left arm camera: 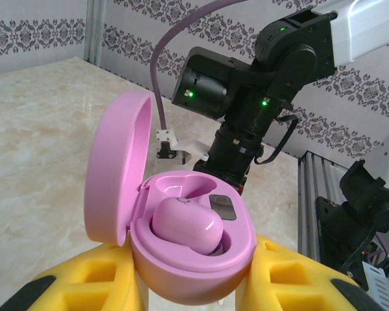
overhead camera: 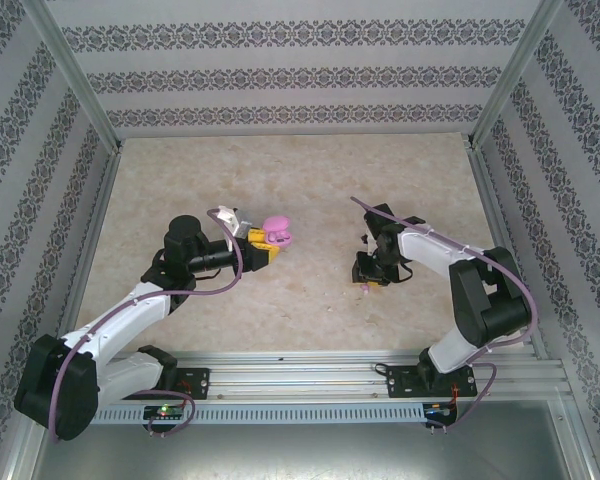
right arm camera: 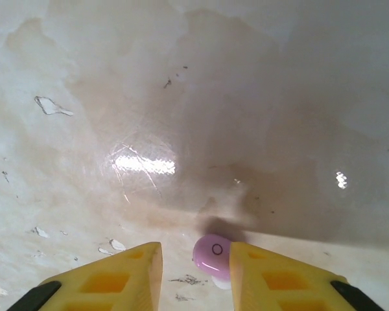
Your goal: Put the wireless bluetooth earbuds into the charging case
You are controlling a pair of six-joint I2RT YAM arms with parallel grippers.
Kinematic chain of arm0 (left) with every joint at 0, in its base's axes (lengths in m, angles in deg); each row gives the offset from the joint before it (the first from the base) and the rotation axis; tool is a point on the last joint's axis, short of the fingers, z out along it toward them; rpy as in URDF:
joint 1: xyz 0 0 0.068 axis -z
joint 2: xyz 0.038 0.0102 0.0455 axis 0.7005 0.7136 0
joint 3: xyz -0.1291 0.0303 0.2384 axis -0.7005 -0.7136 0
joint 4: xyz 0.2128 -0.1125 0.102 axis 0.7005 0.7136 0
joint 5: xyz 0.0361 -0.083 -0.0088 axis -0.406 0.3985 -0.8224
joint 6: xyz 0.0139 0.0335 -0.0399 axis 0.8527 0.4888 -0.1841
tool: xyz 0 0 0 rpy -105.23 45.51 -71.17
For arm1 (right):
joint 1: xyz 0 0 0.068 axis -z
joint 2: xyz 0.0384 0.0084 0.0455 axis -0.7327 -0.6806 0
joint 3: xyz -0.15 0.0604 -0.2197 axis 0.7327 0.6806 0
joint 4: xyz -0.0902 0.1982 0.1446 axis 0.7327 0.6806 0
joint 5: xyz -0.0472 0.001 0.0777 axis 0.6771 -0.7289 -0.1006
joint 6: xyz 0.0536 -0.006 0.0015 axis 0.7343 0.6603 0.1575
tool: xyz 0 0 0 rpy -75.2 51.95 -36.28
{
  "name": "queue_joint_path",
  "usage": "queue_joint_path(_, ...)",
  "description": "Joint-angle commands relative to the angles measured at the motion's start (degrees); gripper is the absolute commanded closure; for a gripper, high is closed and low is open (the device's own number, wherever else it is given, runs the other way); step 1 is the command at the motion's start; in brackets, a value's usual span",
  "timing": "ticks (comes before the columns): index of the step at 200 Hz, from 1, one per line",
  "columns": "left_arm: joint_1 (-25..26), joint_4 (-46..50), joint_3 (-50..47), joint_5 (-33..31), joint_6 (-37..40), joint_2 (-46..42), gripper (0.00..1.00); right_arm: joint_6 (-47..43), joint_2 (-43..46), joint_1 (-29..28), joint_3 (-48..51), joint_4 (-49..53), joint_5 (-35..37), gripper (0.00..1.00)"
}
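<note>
My left gripper [overhead camera: 265, 243] is shut on a pink oval charging case [left arm camera: 201, 259], gripped at its lower shell between the yellow fingers [left arm camera: 104, 278]. Its lid [left arm camera: 120, 168] stands open to the left. One pale pink earbud [left arm camera: 185, 225] sits in the near socket; the far socket [left arm camera: 181, 184] is empty. Over the table to the right, my right gripper [right arm camera: 195, 256] points down, its jaws open around a second pink earbud [right arm camera: 212, 253] lying on the tabletop. That earbud touches the right finger [right arm camera: 272, 272], with a gap to the left finger [right arm camera: 133, 272]. From above, it is a tiny pink speck [overhead camera: 363, 291] under the right gripper [overhead camera: 368, 280].
The marble-patterned tabletop [overhead camera: 300, 170] is walled by patterned panels on three sides. A metal rail [overhead camera: 300, 372] runs along the near edge. The right arm [left arm camera: 246, 97] is close behind the held case in the left wrist view.
</note>
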Motion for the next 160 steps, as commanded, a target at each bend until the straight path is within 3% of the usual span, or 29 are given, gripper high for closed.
queue_joint_path(1, 0.70, 0.40, 1.66, 0.19, 1.38, -1.47, 0.81, 0.32, 0.51, -0.55, -0.38, 1.45, 0.37, 0.68)
queue_joint_path(160, 0.72, 1.61, 1.61, 0.00, 1.91, -2.61, 0.81, -0.09, 0.12, -0.46, 0.38, 2.00, 2.09, 0.63)
